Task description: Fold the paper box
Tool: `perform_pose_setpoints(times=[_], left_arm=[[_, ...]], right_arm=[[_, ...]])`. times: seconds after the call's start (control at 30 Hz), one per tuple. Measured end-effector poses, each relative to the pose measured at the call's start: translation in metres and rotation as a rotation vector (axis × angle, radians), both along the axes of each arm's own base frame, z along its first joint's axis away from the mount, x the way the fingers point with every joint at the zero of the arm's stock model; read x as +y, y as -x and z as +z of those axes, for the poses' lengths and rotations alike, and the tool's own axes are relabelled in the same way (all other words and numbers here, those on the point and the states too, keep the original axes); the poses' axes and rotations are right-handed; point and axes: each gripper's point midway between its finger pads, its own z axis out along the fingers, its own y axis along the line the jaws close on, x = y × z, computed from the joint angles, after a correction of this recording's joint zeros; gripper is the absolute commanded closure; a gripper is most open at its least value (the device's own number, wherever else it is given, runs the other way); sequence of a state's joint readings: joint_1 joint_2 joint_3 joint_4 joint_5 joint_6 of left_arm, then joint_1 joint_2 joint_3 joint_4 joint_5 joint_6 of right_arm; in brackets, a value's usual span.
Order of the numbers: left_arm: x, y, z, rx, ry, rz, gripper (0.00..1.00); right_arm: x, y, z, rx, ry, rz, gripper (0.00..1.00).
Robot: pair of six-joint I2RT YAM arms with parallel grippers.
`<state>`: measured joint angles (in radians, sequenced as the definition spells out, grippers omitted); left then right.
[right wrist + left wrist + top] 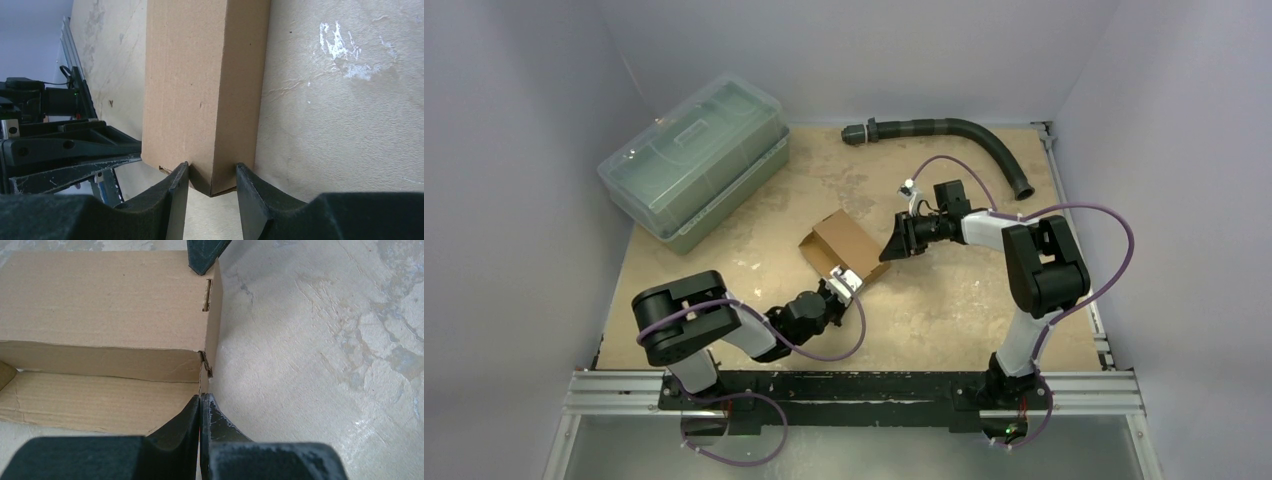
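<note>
top view: the paper box (842, 243), a partly erected brown cardboard carton, lies near the middle of the table (954, 300), between the two grippers. the left gripper (844, 283) meets its near end and the right gripper (894, 245) its right side. a clear greenish lidded bin (694, 160) stands at the far left and a black corrugated hose (964, 130) lies along the far edge, both well apart from the box.

left wrist view: the left gripper's fingers (220, 425) are clenched together on the thin end edge of the box wall (100, 300); the open interior lies to the left.

right wrist view: the right gripper (211, 175) straddles a narrow corner of the box (200, 85), both pads touching cardboard, grasping it.
</note>
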<state>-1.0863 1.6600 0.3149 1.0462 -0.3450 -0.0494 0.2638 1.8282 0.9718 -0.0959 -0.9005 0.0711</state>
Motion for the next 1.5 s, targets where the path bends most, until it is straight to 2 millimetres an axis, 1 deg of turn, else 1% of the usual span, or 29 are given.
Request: perform_pose_setpoints(times=[0.17,0.3,0.43,0.63,0.7,0.77,0.8,0.83,0.9,0.97,1.1,1.17,1.23,1.27,1.37,1.4,1.43,1.5], left_arm=[[-0.004,-0.001,0.0,0.026,0.011,-0.009,1.0],[-0.009,-0.004,0.004,0.035,0.001,-0.016,1.0],[-0.016,-0.011,0.013,0.041,-0.007,-0.014,1.0],[-0.023,-0.02,0.015,0.074,-0.053,-0.005,1.0],[-0.024,-0.021,0.015,0.094,-0.06,-0.001,0.95],[-0.025,-0.021,0.015,0.112,-0.061,0.001,0.86],[-0.025,-0.02,0.016,0.124,-0.058,-0.001,0.8],[-0.025,-0.019,0.018,0.133,-0.052,0.0,0.71],[-0.026,-0.017,0.026,0.148,-0.029,-0.001,0.63],[-0.029,-0.015,0.038,0.161,0.003,-0.005,0.58],[-0.034,-0.013,0.07,0.181,0.074,-0.008,0.55],[-0.034,-0.012,0.083,0.196,0.103,-0.005,0.53],[-0.029,-0.01,0.091,0.237,0.141,0.027,0.54],[-0.024,-0.011,0.091,0.263,0.156,0.049,0.55],[-0.004,-0.015,0.088,0.358,0.226,0.16,0.63],[0.002,-0.013,0.085,0.386,0.248,0.189,0.69],[0.014,-0.013,0.078,0.416,0.277,0.237,0.78],[0.032,-0.006,0.061,0.476,0.315,0.305,1.0]], right_arm=[[0.0,-0.002,0.0,-0.006,0.006,-0.003,0.59],[0.001,-0.004,0.0,-0.012,0.008,0.0,0.59],[0.002,-0.004,0.0,-0.014,0.01,0.002,0.59],[0.002,-0.006,0.001,-0.026,0.015,0.002,0.59],[0.002,-0.008,0.002,-0.035,0.019,0.002,0.59],[0.002,-0.009,0.002,-0.039,0.021,0.002,0.59],[0.002,-0.009,0.002,-0.04,0.021,0.002,0.59],[0.002,-0.009,0.001,-0.039,0.021,0.003,0.59],[0.002,-0.008,0.001,-0.039,0.022,0.006,0.59],[0.003,-0.008,0.001,-0.038,0.023,0.01,0.59],[0.004,-0.008,0.0,-0.031,0.019,0.014,0.59],[0.004,-0.008,0.0,-0.031,0.019,0.014,0.59],[0.004,-0.008,0.0,-0.031,0.02,0.014,0.59],[0.004,-0.008,0.0,-0.031,0.02,0.014,0.59],[0.004,-0.008,0.0,-0.031,0.02,0.014,0.59],[0.004,-0.008,0.0,-0.031,0.02,0.014,0.59],[0.004,-0.008,0.0,-0.031,0.02,0.014,0.59],[0.004,-0.008,0.0,-0.031,0.02,0.014,0.59]])
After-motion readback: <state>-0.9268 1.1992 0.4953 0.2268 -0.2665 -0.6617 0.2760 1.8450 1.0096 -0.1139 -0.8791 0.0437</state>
